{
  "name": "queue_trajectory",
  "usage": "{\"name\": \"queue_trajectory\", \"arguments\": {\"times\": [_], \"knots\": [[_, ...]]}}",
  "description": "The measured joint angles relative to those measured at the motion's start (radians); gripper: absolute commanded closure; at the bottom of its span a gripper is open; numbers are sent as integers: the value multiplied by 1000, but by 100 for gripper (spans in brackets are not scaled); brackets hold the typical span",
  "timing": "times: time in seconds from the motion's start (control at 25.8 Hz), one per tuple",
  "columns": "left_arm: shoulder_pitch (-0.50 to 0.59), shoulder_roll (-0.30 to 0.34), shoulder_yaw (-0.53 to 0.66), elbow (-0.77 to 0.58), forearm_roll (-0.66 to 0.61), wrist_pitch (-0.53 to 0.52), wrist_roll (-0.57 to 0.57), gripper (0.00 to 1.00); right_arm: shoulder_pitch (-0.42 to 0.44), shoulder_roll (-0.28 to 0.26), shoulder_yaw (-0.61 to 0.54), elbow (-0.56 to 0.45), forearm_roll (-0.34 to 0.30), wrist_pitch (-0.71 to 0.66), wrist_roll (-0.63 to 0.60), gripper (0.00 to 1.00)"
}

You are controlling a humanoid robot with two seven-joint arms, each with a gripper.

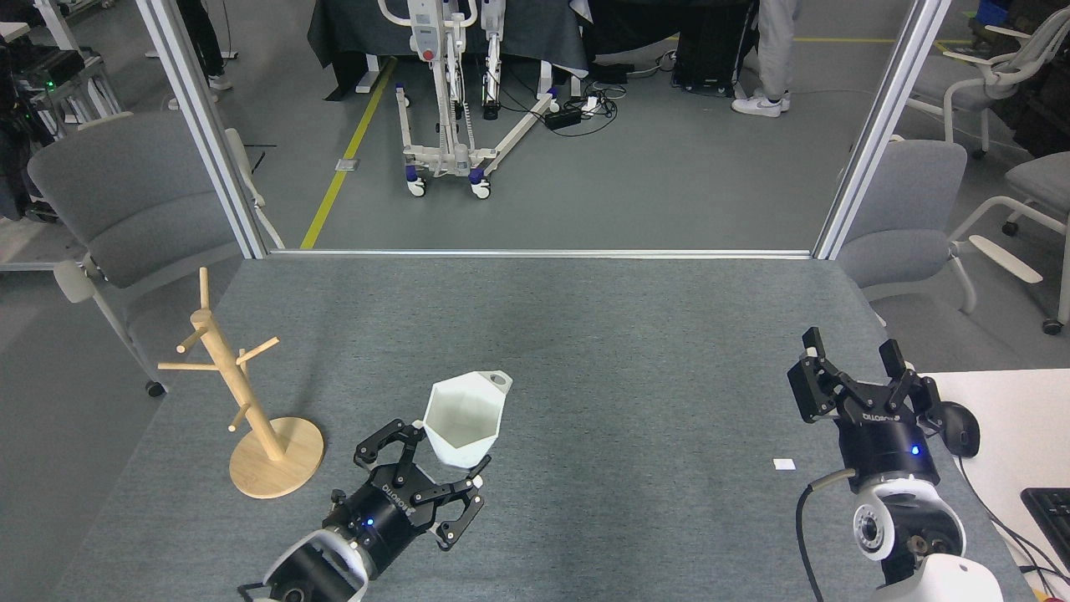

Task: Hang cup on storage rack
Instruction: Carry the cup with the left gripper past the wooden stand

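— Left gripper [439, 456] first: what has it got?
— Its black fingers are closed on the lower faceted wall of the cup [462, 417], near the base. White lettering runs along the gripper's body, too small and skewed to read for certain.
— And the biggest things around it?
— The table [585, 334], covered in a grey, felt-like woven surface with a metal strip along its far edge. Next in size, the storage rack [242, 393]: pale wood, a slim post leaning a little, short angled pegs, a round flat base. It stands at the table's left side, well apart from the cup, all pegs bare.
— Right gripper?
— The right gripper [859, 368] is at the table's right edge, fingers spread, nothing between them. White print on its body, upside down from here; I can't make it out surely.
— The cup itself?
— Plain matte white, hexagonal rim, flat facets narrowing downward, tilted with its mouth toward the camera. Inside looks empty. A small ring-hole tab sticks out at the rim's far right
— Anything smaller?
— A tiny white square scrap [784, 464] lies on the table near the right arm
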Motion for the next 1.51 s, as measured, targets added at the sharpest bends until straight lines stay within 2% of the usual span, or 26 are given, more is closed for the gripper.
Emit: {"name": "queue_trajectory", "arguments": {"times": [0.12,0.27,0.54,0.74,0.89,1.01,1.16,1.32,1.51], "knots": [[93,24,78,-86,0,-39,-14,100,29,-1,1,-5,50,-20,2,1],[164,35,166,-121,-1,-103,10,100,59,3,1,-7,85,-28,-37,1],[267,38,349,-129,0,-245,126,100,110,14,1,1,96,-37,-57,0],[328,30,531,-130,4,-393,201,100,124,21,3,4,96,-40,-59,0],[351,25,687,-129,12,-442,230,100,125,24,4,7,93,-40,-59,0],[356,13,784,-128,23,-452,233,100,125,21,5,13,89,-41,-59,0],[351,-5,851,-113,23,-443,192,100,125,29,5,22,95,-39,-61,0],[333,-7,867,-61,14,-320,123,100,120,33,5,28,101,-33,-54,0],[237,-2,871,27,-9,-172,40,100,117,42,6,32,102,-31,-50,0]]}}
